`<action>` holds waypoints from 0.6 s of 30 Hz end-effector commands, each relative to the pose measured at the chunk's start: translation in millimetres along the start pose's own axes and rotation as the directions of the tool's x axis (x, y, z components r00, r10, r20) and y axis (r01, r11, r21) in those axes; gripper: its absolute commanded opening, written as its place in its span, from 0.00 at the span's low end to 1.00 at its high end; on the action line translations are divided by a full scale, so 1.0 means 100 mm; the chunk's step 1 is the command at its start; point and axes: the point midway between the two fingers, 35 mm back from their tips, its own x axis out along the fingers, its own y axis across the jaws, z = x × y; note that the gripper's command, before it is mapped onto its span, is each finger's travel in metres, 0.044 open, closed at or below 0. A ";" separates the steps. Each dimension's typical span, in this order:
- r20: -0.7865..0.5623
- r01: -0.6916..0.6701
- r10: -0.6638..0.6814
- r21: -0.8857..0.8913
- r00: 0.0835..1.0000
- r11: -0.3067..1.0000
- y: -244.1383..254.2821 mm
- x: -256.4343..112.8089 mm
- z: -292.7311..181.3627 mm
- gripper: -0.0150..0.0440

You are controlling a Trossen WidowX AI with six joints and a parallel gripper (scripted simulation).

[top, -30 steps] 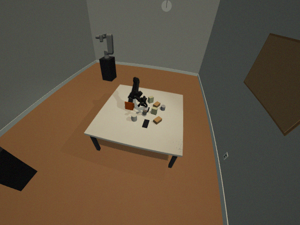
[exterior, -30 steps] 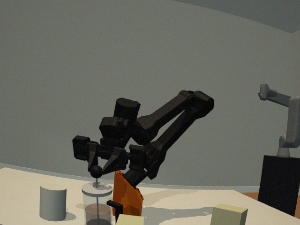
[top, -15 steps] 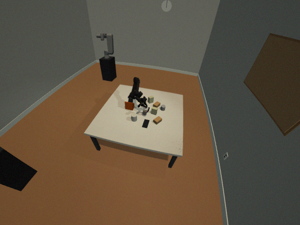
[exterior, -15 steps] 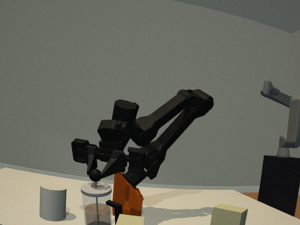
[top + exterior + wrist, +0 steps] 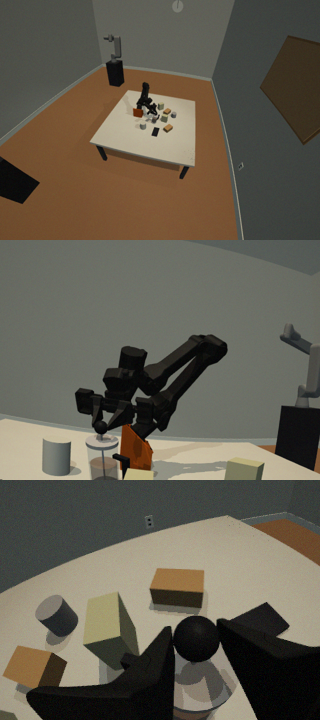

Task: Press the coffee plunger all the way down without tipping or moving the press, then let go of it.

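Note:
The coffee press (image 5: 154,120) (image 5: 90,467) stands upright on the table, a clear glass with a pale lid (image 5: 89,443) and a black side handle (image 5: 121,457). The black ball knob (image 5: 100,427) (image 5: 196,639) of the plunger sits just above the lid, with only a short piece of rod showing between them. Brown liquid shows through the glass. My gripper (image 5: 101,426) (image 5: 194,628) is shut on the knob, one finger on each side of it. In the exterior view the base of the press is cut off by the frame.
A grey cylinder (image 5: 142,126) (image 5: 56,457) and a black flat slab (image 5: 155,131) (image 5: 262,621) lie near the press. A yellow-green block (image 5: 164,118) (image 5: 103,622) stands beside its handle. Orange-brown blocks (image 5: 168,128) (image 5: 177,580) and a second grey cylinder (image 5: 173,114) (image 5: 57,616) are farther off.

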 end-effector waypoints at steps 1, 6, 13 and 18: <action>-0.014 -0.004 0.004 0.012 1.000 1.000 0.00 0.02 -0.04 0.46; 0.000 0.000 0.000 0.000 1.000 1.000 0.00 0.00 0.00 0.46; 0.000 0.000 0.000 0.000 1.000 1.000 0.00 0.00 0.00 0.59; 0.000 0.000 0.000 0.000 1.000 1.000 0.00 0.00 0.00 0.81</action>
